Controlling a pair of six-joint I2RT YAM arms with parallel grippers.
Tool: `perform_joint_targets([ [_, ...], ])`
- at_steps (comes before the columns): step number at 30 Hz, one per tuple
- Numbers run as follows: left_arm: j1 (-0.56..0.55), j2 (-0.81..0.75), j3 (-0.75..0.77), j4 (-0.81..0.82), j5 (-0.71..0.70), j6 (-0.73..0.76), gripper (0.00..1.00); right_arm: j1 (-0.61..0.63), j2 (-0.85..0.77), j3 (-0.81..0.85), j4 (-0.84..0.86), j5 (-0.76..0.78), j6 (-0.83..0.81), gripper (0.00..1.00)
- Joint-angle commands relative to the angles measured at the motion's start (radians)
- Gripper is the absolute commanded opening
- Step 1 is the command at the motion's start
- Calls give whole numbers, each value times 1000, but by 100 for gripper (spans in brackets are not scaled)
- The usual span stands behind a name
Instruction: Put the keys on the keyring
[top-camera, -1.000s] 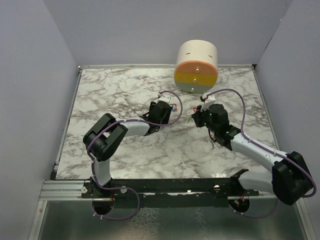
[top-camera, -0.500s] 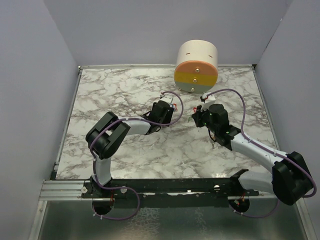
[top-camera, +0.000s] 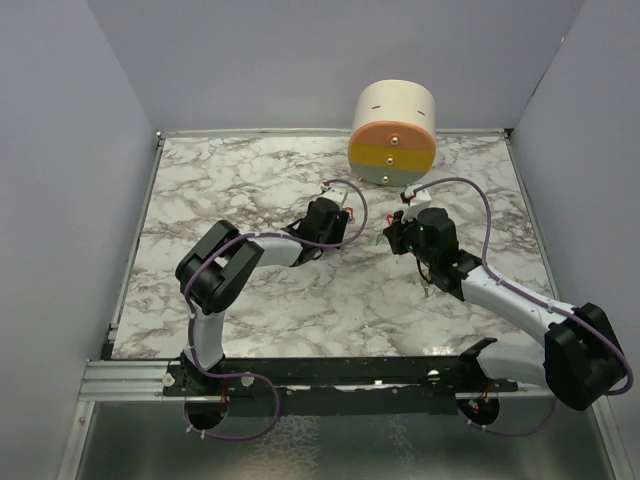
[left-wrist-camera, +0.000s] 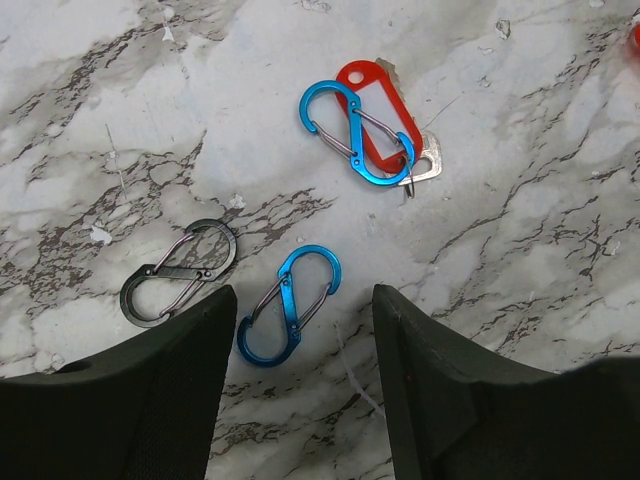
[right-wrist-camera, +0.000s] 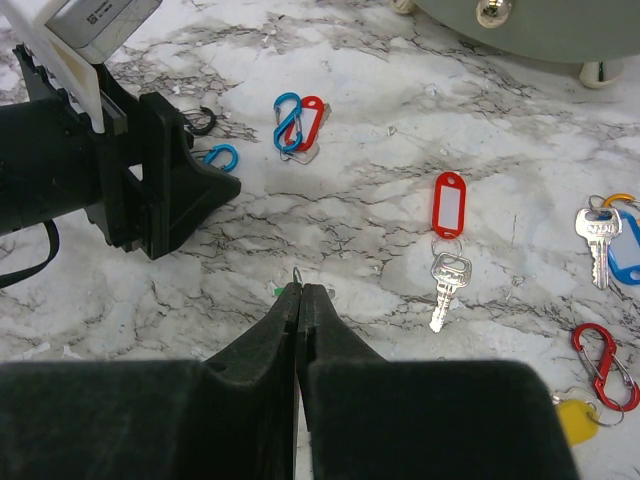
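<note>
Your left gripper (left-wrist-camera: 305, 297) has crept to the right, jaws apart over a blue clip (left-wrist-camera: 289, 320), well left of the red-tagged key (right-wrist-camera: 446, 272) on the tabletop (right-wrist-camera: 380, 335); no key gained. Right gripper (right-wrist-camera: 299, 292) unmoved, near-left of that key, jaws together on thin wire, likely the keyring (right-wrist-camera: 297, 271).

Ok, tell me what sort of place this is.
Probably a robot test cell: plain grey walls box in a white marble-patterned tabletop, and a metal mounting rail runs along its near edge.
</note>
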Motion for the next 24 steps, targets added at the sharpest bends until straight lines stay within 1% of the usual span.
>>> perform_joint_targets([
  [1, 4, -19, -35, 0, 65, -25, 58, 4, -10, 0, 35, 6, -17, 1],
  [6, -2, -44, -67, 14, 78, -34, 57, 5, -3, 4, 41, 4, -16, 1],
  [13, -14, -46, -73, 19, 76, -38, 56, 4, -3, 3, 38, 4, -16, 1],
  [17, -13, -34, -67, 16, 36, -37, 56, 4, -2, 3, 38, 4, -16, 1],
  [24, -13, -22, -57, -11, -32, -16, 50, 4, -11, 1, 35, 9, -17, 1],
])
